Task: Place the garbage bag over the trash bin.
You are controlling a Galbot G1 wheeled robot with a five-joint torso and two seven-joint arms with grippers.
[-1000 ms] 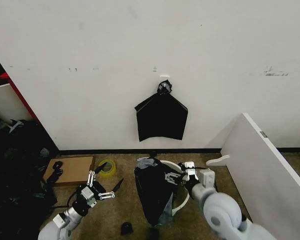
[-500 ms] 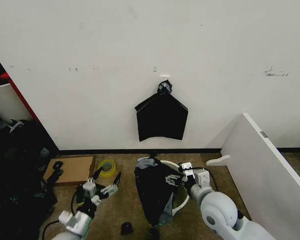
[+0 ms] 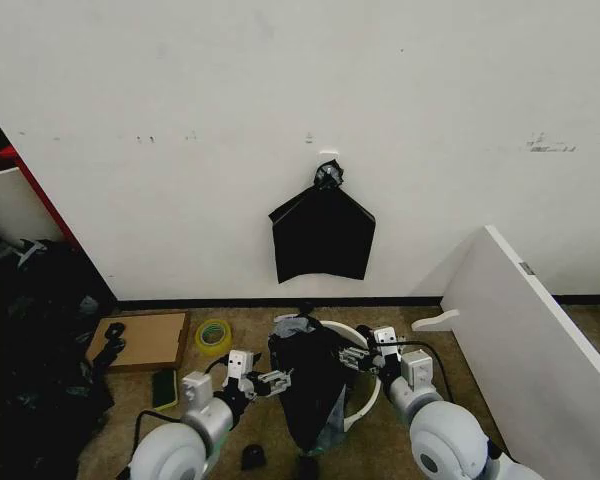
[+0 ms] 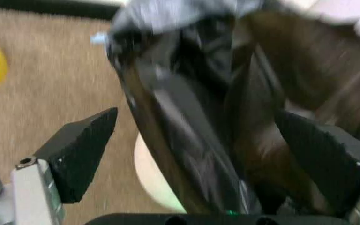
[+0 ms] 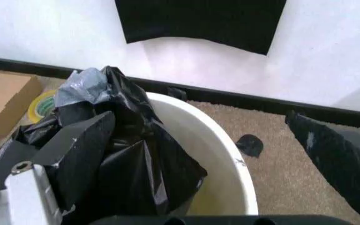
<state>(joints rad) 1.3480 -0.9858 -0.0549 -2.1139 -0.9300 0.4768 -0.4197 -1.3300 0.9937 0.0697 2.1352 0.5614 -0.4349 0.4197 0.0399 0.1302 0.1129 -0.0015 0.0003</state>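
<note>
The garbage bag [image 3: 305, 390] is a crinkled black film draped over the left side of the trash bin [image 3: 366, 398], a cream-white bucket on the carpet. My left gripper [image 3: 271, 379] is at the bag's left flank. In the left wrist view, the left gripper [image 4: 202, 159] is open with a fold of the bag [image 4: 192, 112] between its fingers. My right gripper [image 3: 352, 358] is over the bin's mouth. The right wrist view shows the right gripper [image 5: 208, 154] open, one finger against the bag [image 5: 130, 159] and the bin's rim [image 5: 221, 154] between the fingers.
A flat black bundle of bags [image 3: 323, 236] hangs on the wall above the bin. A white board [image 3: 525, 320] leans at the right. A cardboard piece [image 3: 140, 338], a yellow tape roll [image 3: 212, 335] and a small black object [image 3: 252, 457] lie on the floor at the left.
My left arm has swung right, from the floor near the cardboard to the bag's left side. The right gripper has stayed at the bin's mouth, shifting only slightly.
</note>
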